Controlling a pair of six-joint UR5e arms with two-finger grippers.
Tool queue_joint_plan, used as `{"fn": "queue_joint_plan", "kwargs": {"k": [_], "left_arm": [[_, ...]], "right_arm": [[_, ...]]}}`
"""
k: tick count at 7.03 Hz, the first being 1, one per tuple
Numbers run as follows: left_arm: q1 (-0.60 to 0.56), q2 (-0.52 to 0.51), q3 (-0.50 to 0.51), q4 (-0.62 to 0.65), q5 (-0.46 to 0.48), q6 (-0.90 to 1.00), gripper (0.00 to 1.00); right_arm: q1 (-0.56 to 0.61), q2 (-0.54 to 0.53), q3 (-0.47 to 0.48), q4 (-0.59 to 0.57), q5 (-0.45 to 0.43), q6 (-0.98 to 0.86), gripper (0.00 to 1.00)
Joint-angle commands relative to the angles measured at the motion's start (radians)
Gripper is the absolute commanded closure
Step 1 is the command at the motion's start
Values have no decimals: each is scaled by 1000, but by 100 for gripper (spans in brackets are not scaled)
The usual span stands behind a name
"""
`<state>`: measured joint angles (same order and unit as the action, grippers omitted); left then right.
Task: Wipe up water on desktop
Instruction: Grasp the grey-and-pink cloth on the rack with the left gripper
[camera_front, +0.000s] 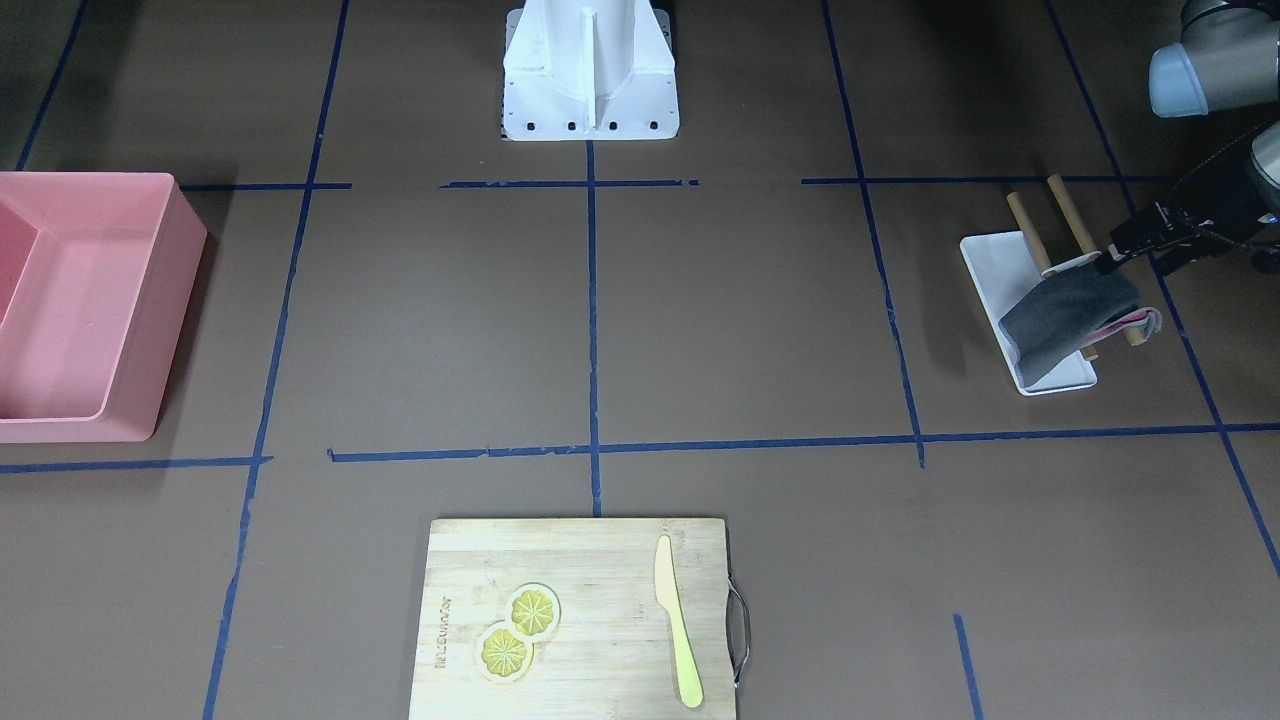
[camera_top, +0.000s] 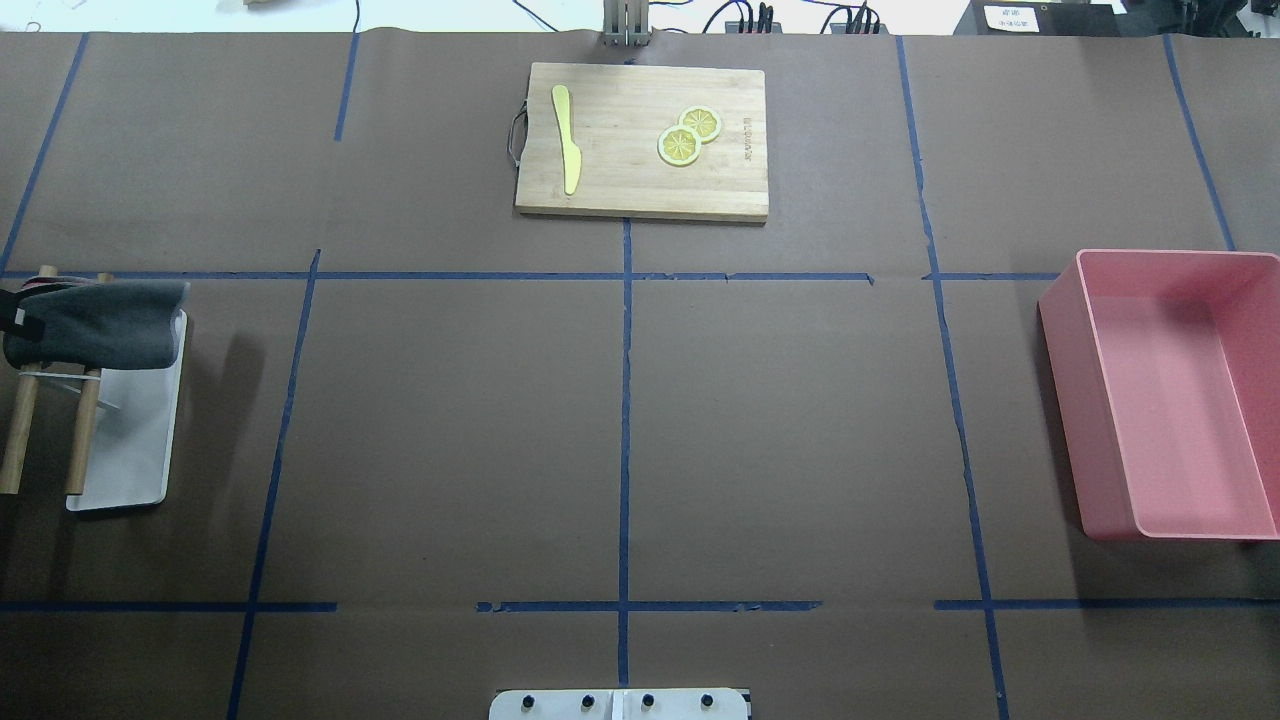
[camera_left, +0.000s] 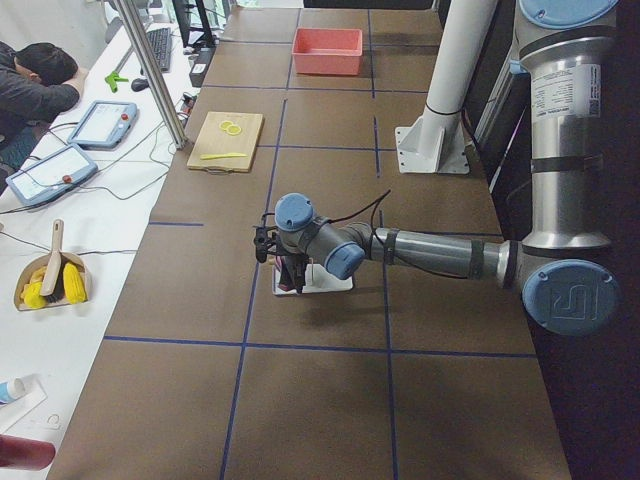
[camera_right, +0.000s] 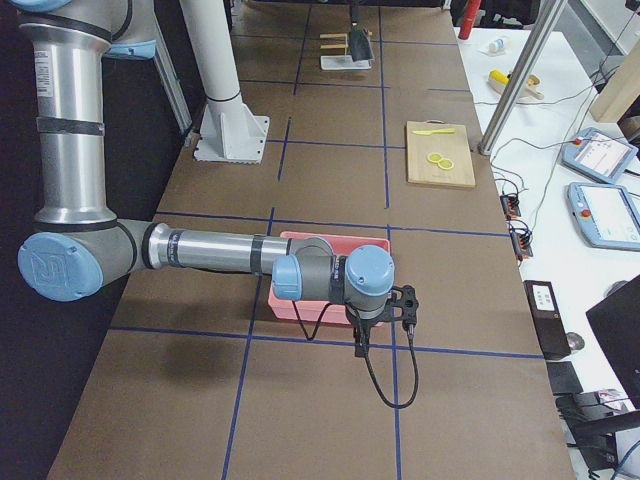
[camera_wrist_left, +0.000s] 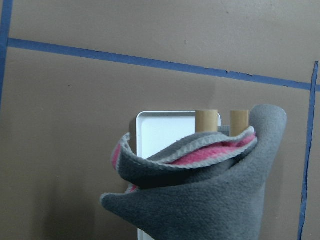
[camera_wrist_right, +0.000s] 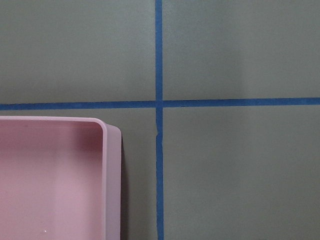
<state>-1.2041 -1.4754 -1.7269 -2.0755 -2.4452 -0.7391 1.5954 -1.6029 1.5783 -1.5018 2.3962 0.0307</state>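
The desktop (camera_top: 780, 420) is dark brown with blue tape lines; no water shows on it in any view. A grey cloth with a pink inner side (camera_front: 1065, 320) hangs over two wooden rods (camera_front: 1030, 235) above a small white tray (camera_front: 1000, 265). My left gripper (camera_front: 1115, 262) is at the cloth's upper edge and is open. In the left wrist view the bunched cloth (camera_wrist_left: 210, 200) fills the bottom and hides the fingers. My right gripper (camera_right: 385, 315) shows only in the exterior right view, above the desktop beside the pink bin; I cannot tell whether it is open or shut.
A pink bin (camera_top: 1160, 390) stands on the robot's right side. A wooden cutting board (camera_top: 640, 140) with two lemon slices (camera_top: 690, 135) and a yellow knife (camera_top: 567, 135) lies at the far middle. The white robot base (camera_front: 590, 70) stands at the near middle edge.
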Motion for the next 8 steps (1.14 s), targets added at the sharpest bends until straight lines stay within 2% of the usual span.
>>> {"fn": "queue_joint_plan", "kwargs": {"k": [1, 4, 5, 8], "left_arm": [[1, -20, 26, 0, 0, 4, 3], [1, -34, 35, -2, 0, 6, 16], [0, -33, 29, -2, 0, 7, 29], [0, -34, 33, -2, 0, 9, 45]], "right_arm": [[0, 0, -1, 0, 0, 0, 0], [0, 0, -3, 0, 0, 0, 0], [0, 0, -3, 0, 0, 0, 0], [0, 0, -3, 0, 0, 0, 0]]}}
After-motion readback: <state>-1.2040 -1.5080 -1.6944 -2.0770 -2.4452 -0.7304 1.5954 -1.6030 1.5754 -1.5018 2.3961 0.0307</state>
